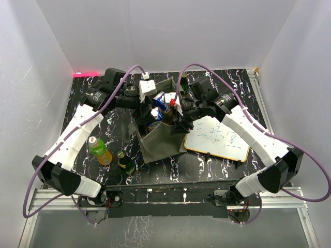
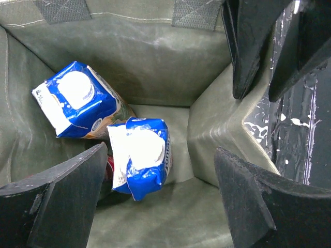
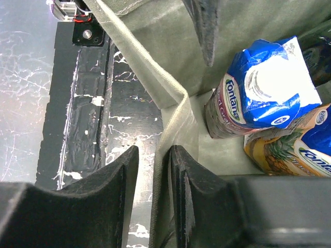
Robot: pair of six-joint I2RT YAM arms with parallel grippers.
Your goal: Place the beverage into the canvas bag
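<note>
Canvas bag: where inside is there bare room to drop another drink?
In the canvas bag, the floor is bare between the nearer carton and the creased side wall, and in front of that carton. Crowded beside the farther carton.

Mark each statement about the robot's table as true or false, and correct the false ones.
1. Two blue-topped cartons lie inside the bag. True.
2. The left gripper is holding a bottle. False: its jaws are open and empty above the bag.
3. The whiteboard lies on the left arm's side of the bag. False: it lies on the right arm's side.
4. Two bottles are on the table outside the bag. True.
5. The right gripper has one finger on each side of the bag's wall. True.
</note>
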